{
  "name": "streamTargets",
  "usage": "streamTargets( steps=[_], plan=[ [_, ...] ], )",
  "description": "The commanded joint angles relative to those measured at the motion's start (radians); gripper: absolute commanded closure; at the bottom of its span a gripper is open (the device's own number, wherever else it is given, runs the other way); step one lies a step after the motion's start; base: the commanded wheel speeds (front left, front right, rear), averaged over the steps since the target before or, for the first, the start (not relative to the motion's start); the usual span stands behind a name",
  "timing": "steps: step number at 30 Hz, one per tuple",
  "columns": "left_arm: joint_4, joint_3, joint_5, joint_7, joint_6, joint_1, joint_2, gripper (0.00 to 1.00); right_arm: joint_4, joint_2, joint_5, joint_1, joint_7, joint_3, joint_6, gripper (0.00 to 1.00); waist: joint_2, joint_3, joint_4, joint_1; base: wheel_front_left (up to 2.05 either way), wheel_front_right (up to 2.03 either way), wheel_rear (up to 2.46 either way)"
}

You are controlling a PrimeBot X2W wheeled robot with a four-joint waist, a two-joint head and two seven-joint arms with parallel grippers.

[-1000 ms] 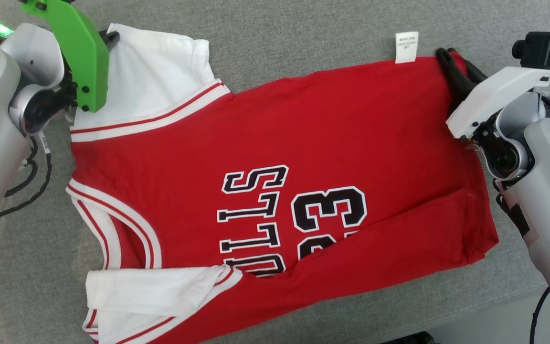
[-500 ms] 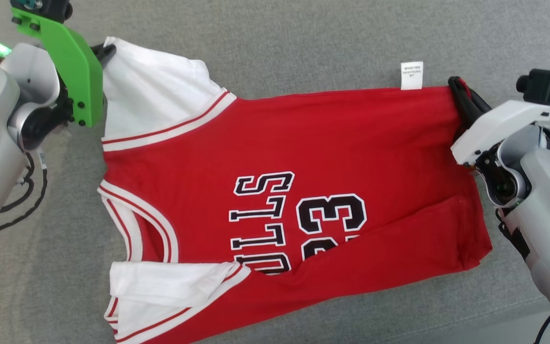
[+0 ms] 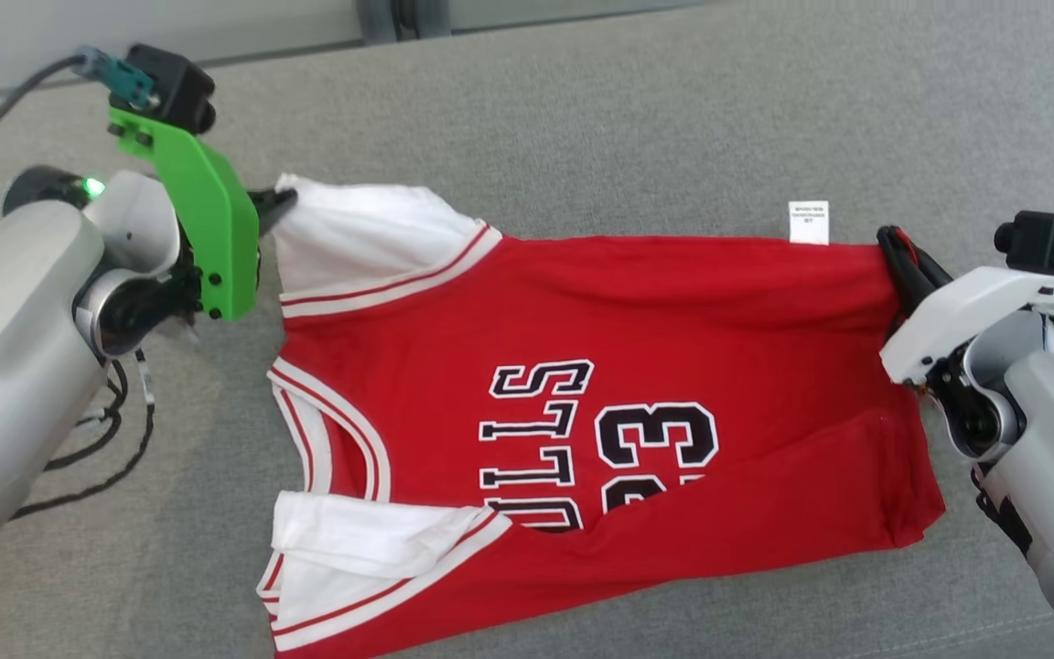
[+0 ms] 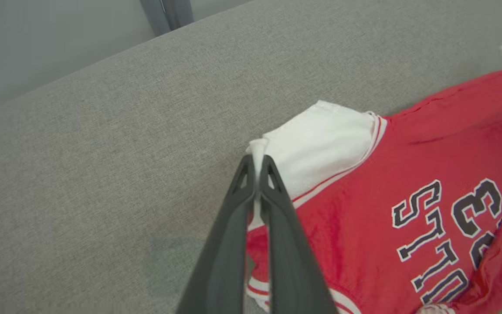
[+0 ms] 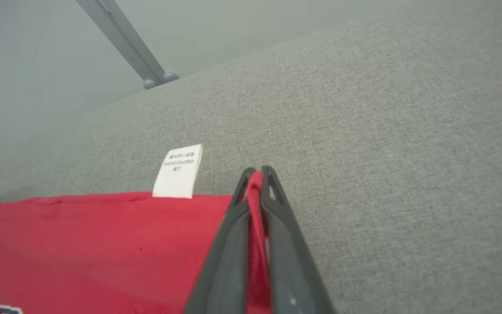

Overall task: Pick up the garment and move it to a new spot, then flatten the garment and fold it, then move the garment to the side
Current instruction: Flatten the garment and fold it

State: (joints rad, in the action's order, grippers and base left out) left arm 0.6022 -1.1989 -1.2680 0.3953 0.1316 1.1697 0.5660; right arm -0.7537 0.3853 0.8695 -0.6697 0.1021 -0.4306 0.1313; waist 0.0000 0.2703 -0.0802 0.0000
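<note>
The garment (image 3: 637, 329) is a red jersey with white sleeves, black lettering and the number 23, spread across the grey cushion. My left gripper (image 3: 278, 199) is shut on the tip of its far white sleeve (image 4: 320, 148); the pinch shows between the dark fingers (image 4: 233, 226) in the left wrist view. At the hem's far corner my right gripper (image 3: 893, 240) is shut on red cloth, which bunches between its fingers (image 5: 233, 244). A white care label (image 3: 808, 222) (image 5: 179, 171) sticks out from the far edge near that corner. The near white sleeve (image 3: 353, 549) lies folded over the front.
The grey cushion (image 3: 582, 119) stretches beyond the garment on the far side. A pale wall and a grey metal post (image 5: 124, 43) stand behind it. Black cables (image 3: 97, 439) hang by my left forearm. The cushion's near edge runs just below the jersey.
The head camera has tilted, so the whole picture has slid down and right. The right gripper has closed on the hem corner, and the far edge of the jersey now looks pulled straighter.
</note>
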Motion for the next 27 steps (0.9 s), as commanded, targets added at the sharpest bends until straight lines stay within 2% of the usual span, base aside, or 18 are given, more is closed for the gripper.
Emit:
streamTargets(
  steps=[1,10,17,27],
  plan=[
    [-0.006,-0.004,-0.035,0.033,-0.002,-0.023,0.018,1.00,-0.002,0.010,0.009,0.023,-0.001,-0.010,-0.001,1.00,0.0000,-0.064,0.033,0.0000,0.00,0.00,0.00],
    [-0.128,-0.020,-0.194,0.238,-0.002,-0.086,0.049,1.00,-0.025,0.049,0.036,0.062,-0.016,-0.051,-0.001,1.00,0.0000,-0.130,0.059,0.0000,0.00,0.00,0.00],
    [-0.256,-0.040,-0.256,0.365,-0.020,-0.134,0.095,1.00,-0.020,0.089,0.065,0.072,-0.048,-0.102,-0.001,1.00,0.0000,-0.155,0.074,0.0000,0.00,0.00,0.00],
    [-0.424,-0.055,-0.310,0.467,-0.074,-0.206,0.144,1.00,0.065,0.212,0.136,0.097,-0.241,-0.228,-0.001,1.00,0.0000,-0.169,0.090,0.0000,0.00,0.00,0.00]
  ],
)
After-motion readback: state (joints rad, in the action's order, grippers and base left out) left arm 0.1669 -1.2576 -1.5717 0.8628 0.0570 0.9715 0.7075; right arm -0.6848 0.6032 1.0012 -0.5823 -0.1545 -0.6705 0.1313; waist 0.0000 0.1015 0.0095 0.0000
